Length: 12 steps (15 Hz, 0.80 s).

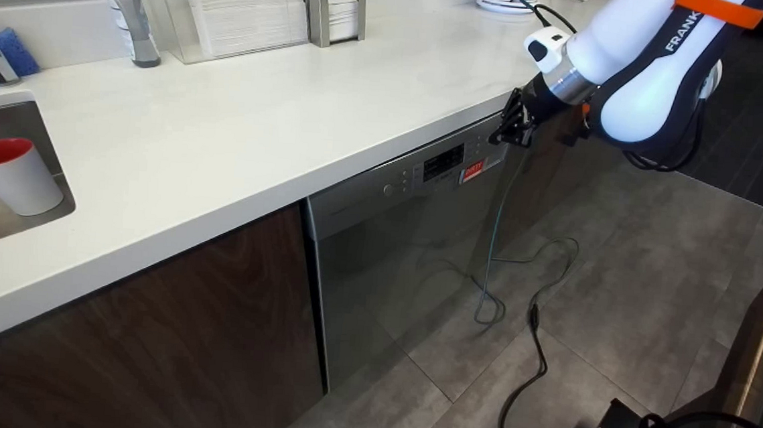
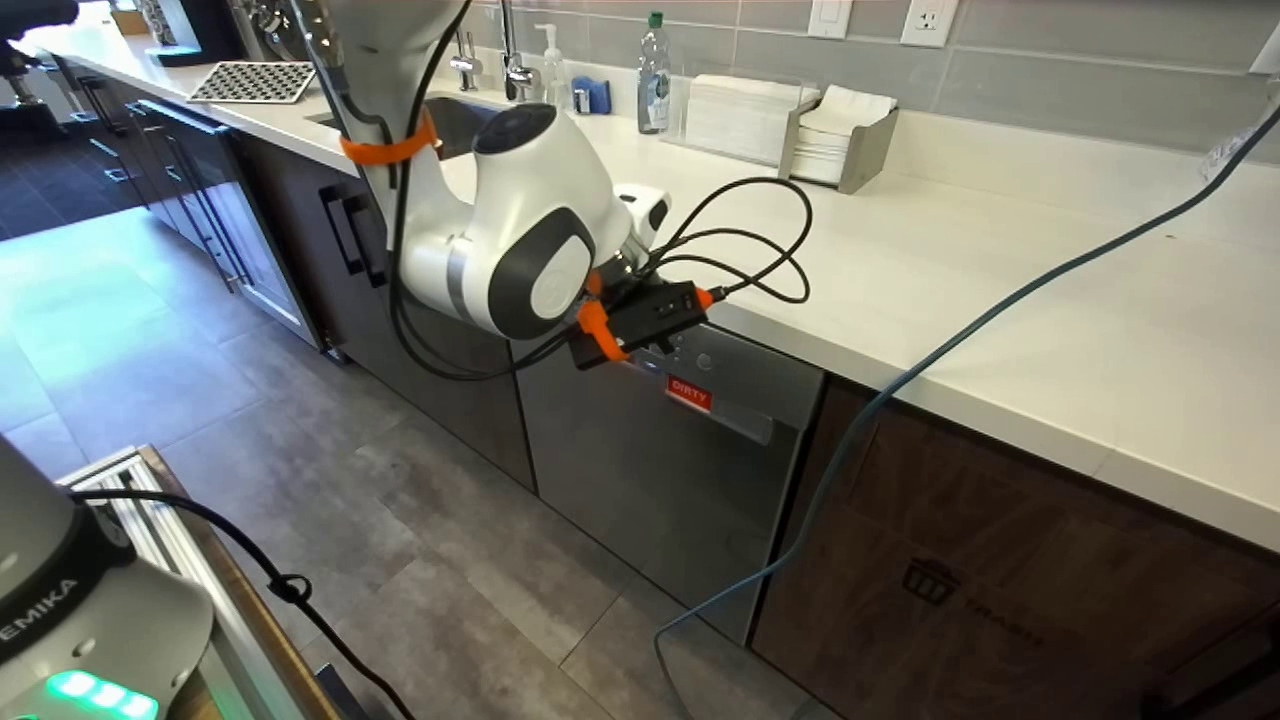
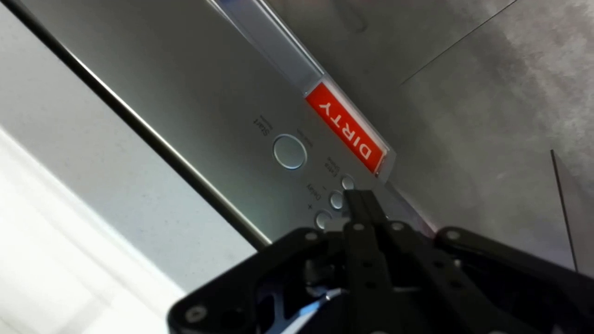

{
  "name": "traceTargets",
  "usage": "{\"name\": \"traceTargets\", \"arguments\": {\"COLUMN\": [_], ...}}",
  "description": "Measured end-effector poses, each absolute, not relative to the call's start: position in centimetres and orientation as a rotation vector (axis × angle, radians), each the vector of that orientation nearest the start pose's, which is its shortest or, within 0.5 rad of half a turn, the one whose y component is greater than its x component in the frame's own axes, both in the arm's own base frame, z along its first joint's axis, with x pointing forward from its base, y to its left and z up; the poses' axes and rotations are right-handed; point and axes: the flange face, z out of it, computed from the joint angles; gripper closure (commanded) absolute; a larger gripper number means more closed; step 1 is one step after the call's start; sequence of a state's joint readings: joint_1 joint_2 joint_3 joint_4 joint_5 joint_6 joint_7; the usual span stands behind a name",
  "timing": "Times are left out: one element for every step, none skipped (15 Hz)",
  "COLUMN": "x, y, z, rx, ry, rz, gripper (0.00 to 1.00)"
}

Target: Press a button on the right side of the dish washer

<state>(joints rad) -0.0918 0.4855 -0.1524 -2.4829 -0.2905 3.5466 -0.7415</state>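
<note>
The dish washer has a steel-grey front, seen in both exterior views (image 1: 403,289) (image 2: 650,450). Its control panel fills the left and middle of the wrist view (image 3: 209,83). A large round Start button (image 3: 289,151) and three small round buttons, the Delay minus button (image 3: 336,200) among them, show there. A dark display (image 1: 443,162) shows in an exterior view. My gripper (image 3: 361,192) is shut with nothing between its fingertips. The tips overlap the edge of the small buttons in the picture; I cannot tell if they touch. In an exterior view the gripper (image 1: 511,141) is at the panel's right end.
A red DIRTY label (image 3: 347,127) sits just below the buttons. The white countertop (image 1: 334,123) overhangs the panel. Dark wooden cabinets (image 1: 165,333) (image 2: 1000,540) flank the dish washer. A thin cable (image 2: 840,470) hangs before the front. A napkin holder (image 2: 840,140) stands on the counter.
</note>
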Motion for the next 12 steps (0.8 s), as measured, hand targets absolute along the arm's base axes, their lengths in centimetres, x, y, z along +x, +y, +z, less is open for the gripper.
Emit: {"name": "traceTargets", "arguments": {"x": [48.84,48.85,48.86,48.88,48.89,48.9,48.89,48.89,48.88,48.87,48.86,48.84], "y": [-8.8,-8.77,-8.75,-8.76,-8.77,-8.79,-8.8,-8.82,-8.85,-8.88,-8.89,-8.88], "z": [16.8,16.85,16.92,16.99,17.04,17.09,17.11,17.1,17.07,17.01,16.93,16.85], "rx": [-3.042,-3.041,-3.04,-3.041,-3.042,-3.042,-3.042,-3.043,-3.045,-3.046,-3.047,-3.047], "ry": [-1.351,-1.348,-1.344,-1.337,-1.331,-1.325,-1.318,-1.312,-1.305,-1.3,-1.295,-1.29], "rz": [-0.833,-0.841,-0.851,-0.861,-0.869,-0.877,-0.882,-0.884,-0.885,-0.884,-0.883,-0.883], "gripper": [1.0,1.0,1.0,1.0,1.0,1.0,1.0,1.0,1.0,1.0,1.0,1.0]}}
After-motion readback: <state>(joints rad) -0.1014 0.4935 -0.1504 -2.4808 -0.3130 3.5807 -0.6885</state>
